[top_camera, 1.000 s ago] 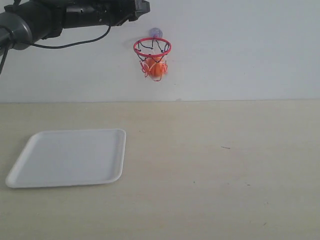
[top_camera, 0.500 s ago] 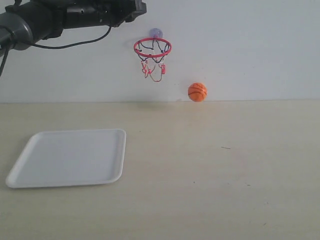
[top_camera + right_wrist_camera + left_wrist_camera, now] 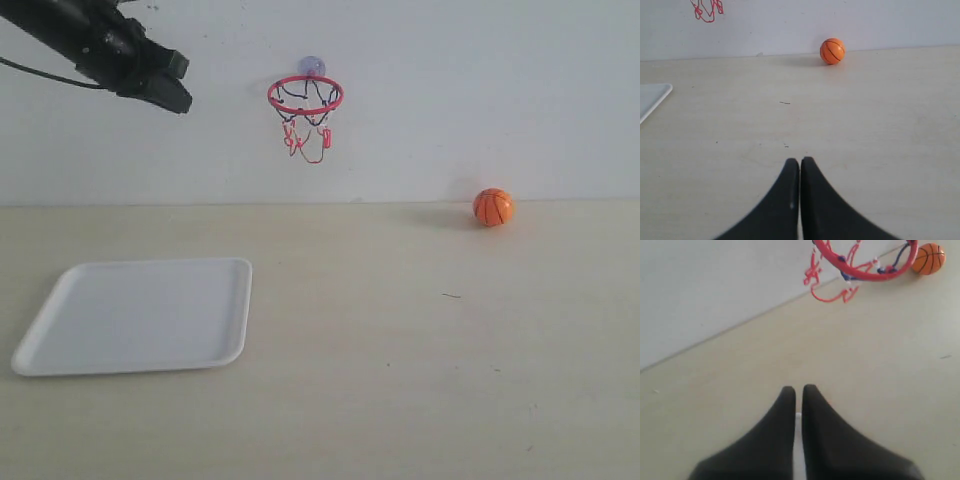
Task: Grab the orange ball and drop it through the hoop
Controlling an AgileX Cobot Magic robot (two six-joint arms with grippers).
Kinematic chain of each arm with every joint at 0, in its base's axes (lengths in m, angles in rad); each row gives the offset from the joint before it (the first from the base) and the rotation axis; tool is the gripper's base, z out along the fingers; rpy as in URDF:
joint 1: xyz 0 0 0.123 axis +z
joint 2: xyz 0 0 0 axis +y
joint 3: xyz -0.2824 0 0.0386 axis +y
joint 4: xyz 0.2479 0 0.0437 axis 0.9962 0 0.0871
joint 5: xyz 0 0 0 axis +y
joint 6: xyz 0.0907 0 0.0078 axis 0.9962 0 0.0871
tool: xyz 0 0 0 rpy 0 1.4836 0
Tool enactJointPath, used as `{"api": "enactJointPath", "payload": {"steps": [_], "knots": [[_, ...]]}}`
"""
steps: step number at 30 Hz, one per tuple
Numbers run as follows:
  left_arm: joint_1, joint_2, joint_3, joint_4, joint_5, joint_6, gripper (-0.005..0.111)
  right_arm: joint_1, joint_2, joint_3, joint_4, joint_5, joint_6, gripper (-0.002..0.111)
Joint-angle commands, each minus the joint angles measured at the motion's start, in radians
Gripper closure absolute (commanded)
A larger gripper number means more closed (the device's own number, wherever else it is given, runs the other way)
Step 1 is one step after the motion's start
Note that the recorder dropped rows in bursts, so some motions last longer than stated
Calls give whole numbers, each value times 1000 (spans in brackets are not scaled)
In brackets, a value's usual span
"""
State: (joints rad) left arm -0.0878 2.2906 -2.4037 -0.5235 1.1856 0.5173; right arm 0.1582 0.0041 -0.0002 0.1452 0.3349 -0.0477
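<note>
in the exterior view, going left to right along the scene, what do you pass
white tray → hoop → orange ball

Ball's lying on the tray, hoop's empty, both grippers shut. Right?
No. The ball is not on the tray; it's by the wall, right of the hoop, as the exterior view shows. The hoop is empty, and the left gripper and right gripper are shut.
</note>
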Motion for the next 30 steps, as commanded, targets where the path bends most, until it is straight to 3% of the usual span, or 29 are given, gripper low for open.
{"api": "enactJointPath", "payload": {"steps": [1, 10, 16, 21, 25, 30], "knots": [[1, -62, 197, -212, 35, -9, 103, 2, -4, 0, 0, -2, -3, 109], [-72, -337, 847, -296, 35, 265, 103, 2, -4, 0, 0, -2, -3, 109], [-87, -573, 1197, -680, 35, 481, 103, 2, -4, 0, 0, -2, -3, 109], [-176, -823, 1477, -885, 35, 683, 103, 2, -4, 0, 0, -2, -3, 109], [-225, -998, 1614, -936, 35, 692, 103, 2, -4, 0, 0, -2, -3, 109], [-225, -1166, 1662, -934, 35, 692, 103, 2, -4, 0, 0, -2, -3, 109]]}}
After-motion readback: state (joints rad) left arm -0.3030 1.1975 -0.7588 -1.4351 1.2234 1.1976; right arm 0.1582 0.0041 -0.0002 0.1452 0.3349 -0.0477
